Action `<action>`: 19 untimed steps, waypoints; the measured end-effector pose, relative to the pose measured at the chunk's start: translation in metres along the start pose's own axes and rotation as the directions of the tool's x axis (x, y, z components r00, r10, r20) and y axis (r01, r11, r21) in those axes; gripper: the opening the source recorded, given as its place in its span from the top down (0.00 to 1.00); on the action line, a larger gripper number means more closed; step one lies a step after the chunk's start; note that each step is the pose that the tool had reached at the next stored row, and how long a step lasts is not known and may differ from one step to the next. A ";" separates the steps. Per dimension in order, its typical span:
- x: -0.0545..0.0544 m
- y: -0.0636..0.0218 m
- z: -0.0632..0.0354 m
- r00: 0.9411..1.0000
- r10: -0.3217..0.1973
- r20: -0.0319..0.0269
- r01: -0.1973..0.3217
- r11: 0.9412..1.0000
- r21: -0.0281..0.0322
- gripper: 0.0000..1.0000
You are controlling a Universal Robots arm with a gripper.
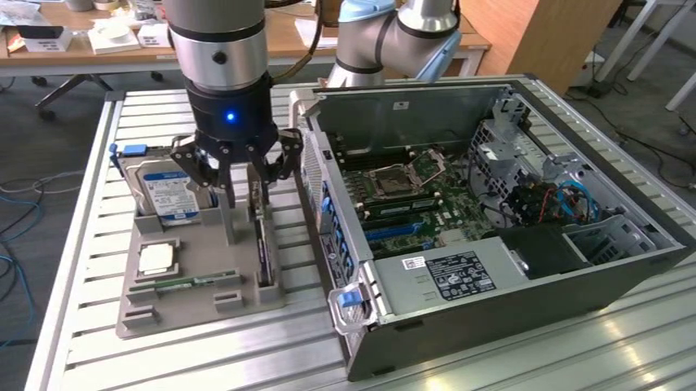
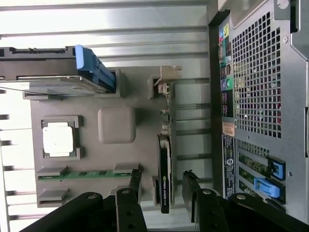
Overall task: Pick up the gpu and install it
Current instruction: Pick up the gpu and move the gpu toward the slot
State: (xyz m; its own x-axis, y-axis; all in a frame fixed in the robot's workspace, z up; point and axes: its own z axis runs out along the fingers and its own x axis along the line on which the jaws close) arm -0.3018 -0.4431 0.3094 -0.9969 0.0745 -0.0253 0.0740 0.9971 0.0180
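Though near case (image 1: 533,300), gpu (image 1: 264,257) seemingly apart

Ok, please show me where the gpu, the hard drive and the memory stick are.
gpu (image 2: 164,169), wrist view, on its dark edge facing the camera.
hard drive (image 1: 169,198), exterior view, on its blue-white label.
memory stick (image 1: 191,283), exterior view, middle of its green strip.

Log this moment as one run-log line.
claw: open, straddling gpu | gpu: on edge in tray, not lifted | computer case: side open

Gripper (image 1: 244,213) — jaws apart — above the gpu (image 1: 264,259)
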 end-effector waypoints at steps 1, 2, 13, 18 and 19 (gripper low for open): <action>0.000 -0.0001 0.0018 1.000 0.000 0.000 0.000 1.000 0.000 0.53; 0.000 -0.0001 0.0036 1.000 0.000 0.000 0.000 1.000 0.000 0.53; -0.002 0.0000 0.0084 1.000 0.000 0.000 0.000 1.000 0.000 0.53; -0.003 -0.0007 0.0084 1.000 0.000 0.000 0.000 1.000 0.000 0.53; -0.004 -0.0010 0.0084 1.000 0.000 0.000 0.000 1.000 0.000 0.53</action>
State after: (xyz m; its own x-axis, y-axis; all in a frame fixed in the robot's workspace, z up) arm -0.2977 -0.4443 0.3011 -0.9969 0.0745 -0.0253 0.0741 0.9971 0.0180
